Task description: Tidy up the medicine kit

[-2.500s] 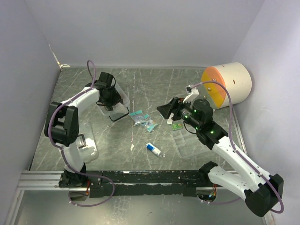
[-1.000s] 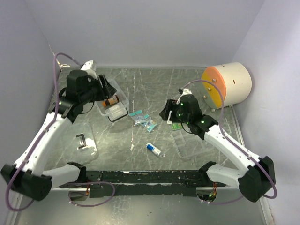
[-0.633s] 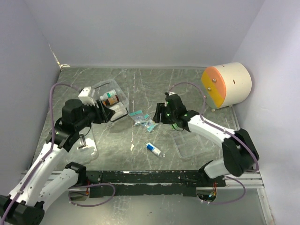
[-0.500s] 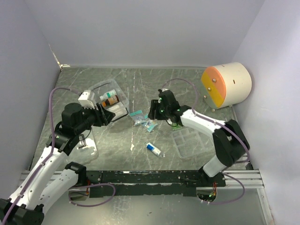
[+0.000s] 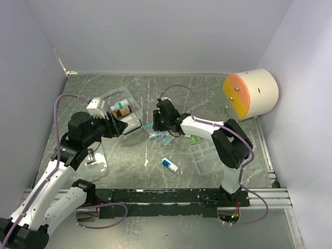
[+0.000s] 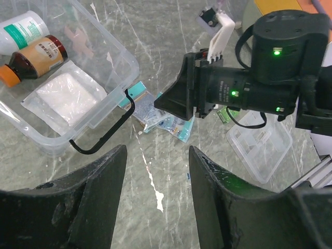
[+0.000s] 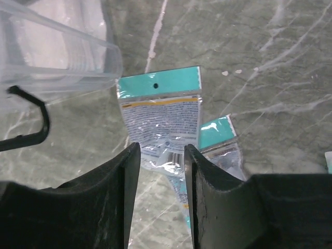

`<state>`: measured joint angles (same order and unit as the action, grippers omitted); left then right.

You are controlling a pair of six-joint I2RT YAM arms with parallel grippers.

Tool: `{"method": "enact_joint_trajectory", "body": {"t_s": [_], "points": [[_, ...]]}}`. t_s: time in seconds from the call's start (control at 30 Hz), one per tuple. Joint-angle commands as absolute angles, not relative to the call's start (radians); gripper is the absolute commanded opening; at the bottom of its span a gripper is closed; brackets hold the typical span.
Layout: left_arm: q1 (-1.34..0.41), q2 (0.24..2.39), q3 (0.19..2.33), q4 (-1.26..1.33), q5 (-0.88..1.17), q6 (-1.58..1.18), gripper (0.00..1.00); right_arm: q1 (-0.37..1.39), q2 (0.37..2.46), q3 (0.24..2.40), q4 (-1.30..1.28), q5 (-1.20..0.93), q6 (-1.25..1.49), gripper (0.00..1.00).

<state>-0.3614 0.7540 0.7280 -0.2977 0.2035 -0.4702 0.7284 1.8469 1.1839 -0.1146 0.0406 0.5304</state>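
The clear box (image 6: 106,111) stands open, holding a white bottle (image 6: 23,32), a brown bottle (image 6: 37,56) and a white pad (image 6: 65,97). Its black wire latch (image 6: 104,136) hangs off the front wall. Just right of the box lie teal-topped packets (image 7: 161,119) — the right claw (image 7: 162,150) hovers low over them, fingers partly apart, gripping nothing. The left claw (image 6: 155,161) hangs in front of the box, spread wide and empty. The divided tray (image 5: 208,157) lies well to the right of the box, beyond the packets. The lid (image 5: 101,165) with its black handle lies in front of the box — under the left arm.
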Motion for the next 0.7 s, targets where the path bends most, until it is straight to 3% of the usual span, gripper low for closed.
{"method": "enact_joint_trajectory", "body": {"t_s": [0.0, 0.4, 0.67], "points": [[-0.365, 0.733, 0.747, -0.285, 0.196, -0.458, 0.62, 0.732, 1.899, 1.242, -0.124, 0.095, 0.506, 0.39], [-0.366, 0.775, 0.751, -0.276, 0.204, -0.460, 0.61, 0.733, 2.014, 1.315, -0.228, 0.084, 0.429, 0.37], [-0.366, 0.779, 0.750, -0.276, 0.201, -0.462, 0.61, 0.736, 2.083, 1.309, -0.276, 0.042, 0.392, 0.42]]}}
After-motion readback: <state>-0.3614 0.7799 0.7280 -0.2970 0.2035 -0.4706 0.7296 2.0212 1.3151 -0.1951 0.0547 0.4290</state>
